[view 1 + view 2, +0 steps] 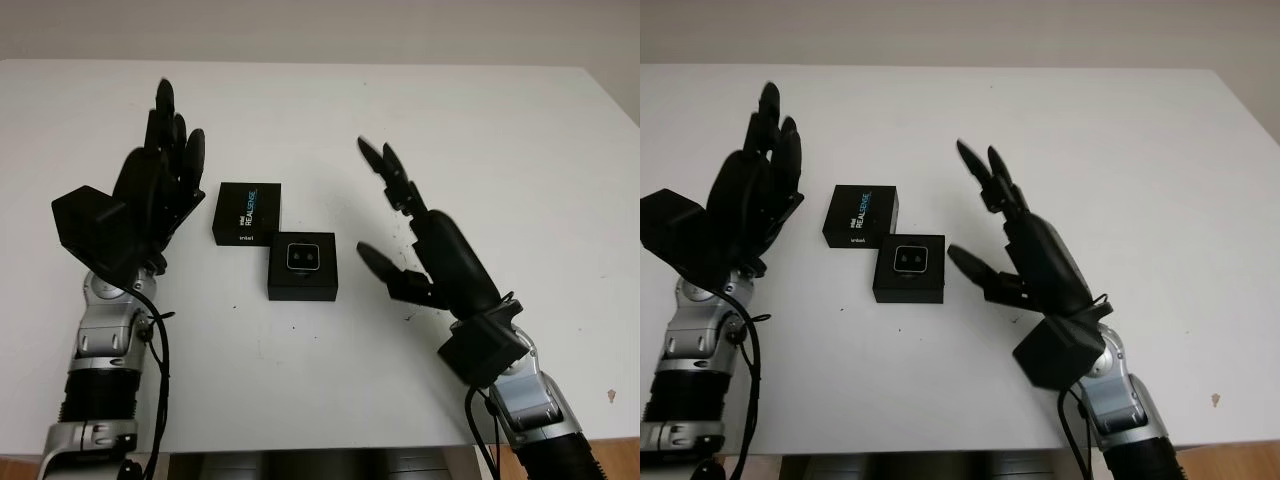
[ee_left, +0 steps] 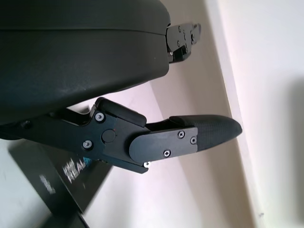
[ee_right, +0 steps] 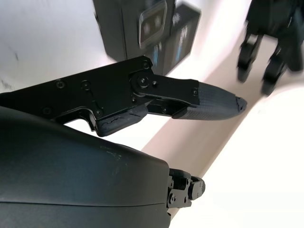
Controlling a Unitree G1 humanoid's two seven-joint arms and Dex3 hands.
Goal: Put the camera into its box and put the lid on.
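White table [image 1: 420, 110] carries the open box [image 1: 303, 267] with the camera [image 1: 303, 257] seated inside, and the lid [image 1: 247, 212] (printed side up) touches its far-left corner. The left hand [image 1: 160, 175] is open beside the lid; the right hand [image 1: 400, 230] is open, right of the box. A careless lid grab could nudge the box askew.

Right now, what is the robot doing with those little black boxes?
It is packing a camera. The camera already sits in its open box in the middle of the white table. The lid, printed with RealSense, lies touching the box's far left corner and is not on yet. The left hand is open beside the lid, and the right hand is open to the right of the box. Neither holds anything.
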